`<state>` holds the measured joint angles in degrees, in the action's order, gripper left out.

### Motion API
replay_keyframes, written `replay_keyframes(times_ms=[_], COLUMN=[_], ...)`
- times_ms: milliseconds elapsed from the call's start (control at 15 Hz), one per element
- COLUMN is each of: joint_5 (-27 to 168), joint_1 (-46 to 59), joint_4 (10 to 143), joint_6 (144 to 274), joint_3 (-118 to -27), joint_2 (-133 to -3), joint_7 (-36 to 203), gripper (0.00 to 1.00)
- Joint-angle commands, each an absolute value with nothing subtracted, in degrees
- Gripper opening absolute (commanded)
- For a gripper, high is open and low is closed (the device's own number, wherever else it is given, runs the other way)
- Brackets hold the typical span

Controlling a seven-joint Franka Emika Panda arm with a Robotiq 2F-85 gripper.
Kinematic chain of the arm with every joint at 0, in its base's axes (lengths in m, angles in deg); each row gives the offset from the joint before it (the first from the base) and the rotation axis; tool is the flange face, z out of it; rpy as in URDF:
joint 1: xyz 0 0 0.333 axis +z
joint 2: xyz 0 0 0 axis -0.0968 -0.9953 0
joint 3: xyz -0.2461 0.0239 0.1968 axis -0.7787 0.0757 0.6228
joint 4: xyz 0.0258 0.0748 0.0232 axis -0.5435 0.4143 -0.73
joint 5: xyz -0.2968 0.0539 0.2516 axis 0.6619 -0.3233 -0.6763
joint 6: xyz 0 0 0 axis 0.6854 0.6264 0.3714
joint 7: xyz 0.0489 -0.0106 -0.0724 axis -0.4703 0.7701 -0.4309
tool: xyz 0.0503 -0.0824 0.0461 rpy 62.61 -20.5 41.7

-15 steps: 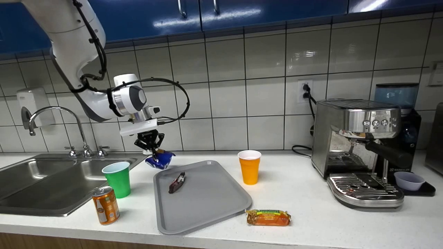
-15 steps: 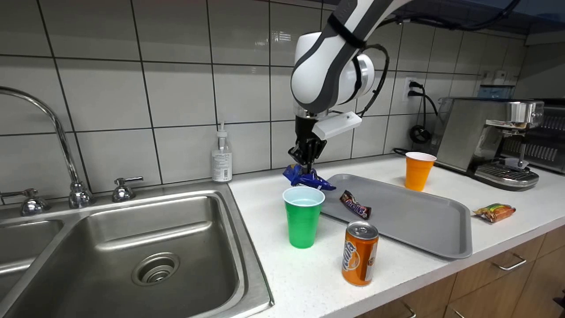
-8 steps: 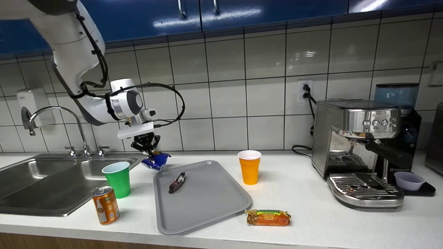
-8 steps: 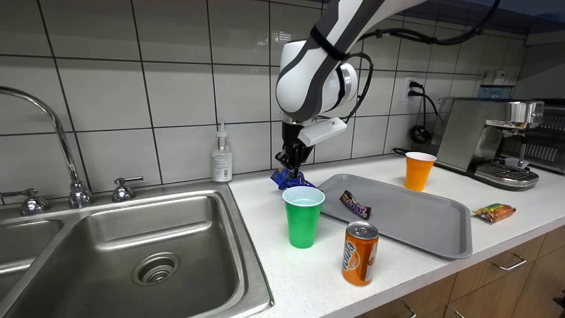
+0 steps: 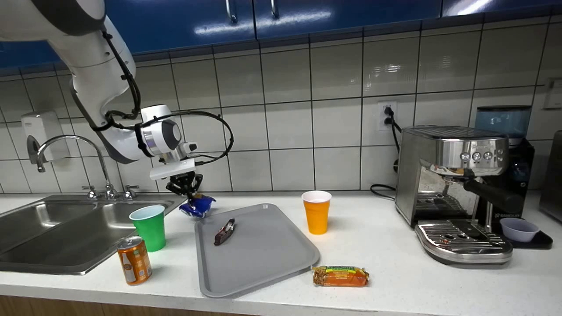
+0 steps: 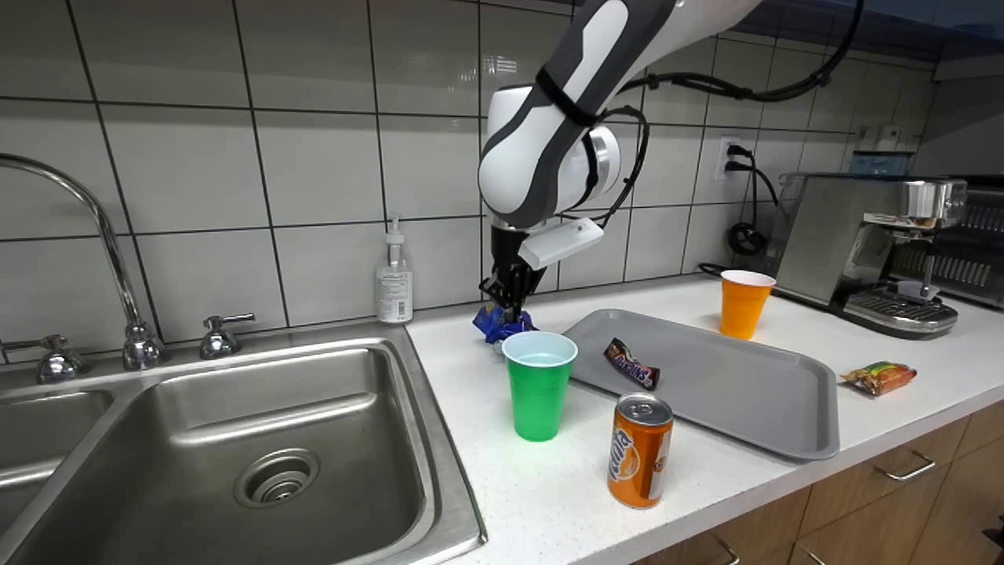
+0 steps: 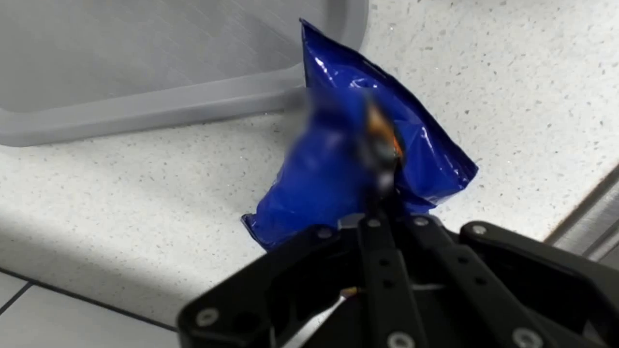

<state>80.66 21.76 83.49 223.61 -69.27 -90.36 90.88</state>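
My gripper (image 7: 382, 186) is shut on a shiny blue snack bag (image 7: 314, 179) with a small orange patch, pinching it near its middle. Blur in the wrist view hides the exact fingertips. In an exterior view the bag (image 5: 204, 205) sits low over the counter, between the sink and the grey tray (image 5: 263, 263); I cannot tell whether it touches the counter. In an exterior view the green cup (image 6: 537, 400) stands in front of the bag (image 6: 492, 322). A dark-wrapped candy bar (image 6: 631, 365) lies on the tray. One corner of the bag overlaps the tray rim (image 7: 184, 108) in the wrist view.
An orange can (image 6: 639, 447) stands near the green cup. Beyond the tray are an orange cup (image 5: 317, 215) and an orange-wrapped snack (image 5: 341, 276). The steel sink (image 6: 416, 408), a soap bottle (image 6: 394, 282), the tiled wall (image 5: 290, 123) and a coffee machine (image 5: 456, 153) border the area.
The arm has carried the blue bag toward the sink and slightly lower, away from the tray. During the last half second it moved only a little. Everything else stays put.
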Motion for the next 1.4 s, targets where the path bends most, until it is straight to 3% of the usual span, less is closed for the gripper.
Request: replay_keyframes(times_ms=[0, 533, 600, 1333], joint_5=[81.5, 82.0, 82.1, 88.5], joint_1=[21.9, 22.1, 22.2, 25.1], joint_4=[80.8, 83.3, 83.9, 92.3], joint_6=[221.4, 222.2, 222.4, 222.4], joint_3=[-69.2, -70.3, -70.6, -76.8], joint_2=[-91.2, -88.6, -88.2, -82.4], joint_7=[89.0, 86.6, 86.1, 75.9], gripper=[0.38, 0.96, 0.99, 1.00])
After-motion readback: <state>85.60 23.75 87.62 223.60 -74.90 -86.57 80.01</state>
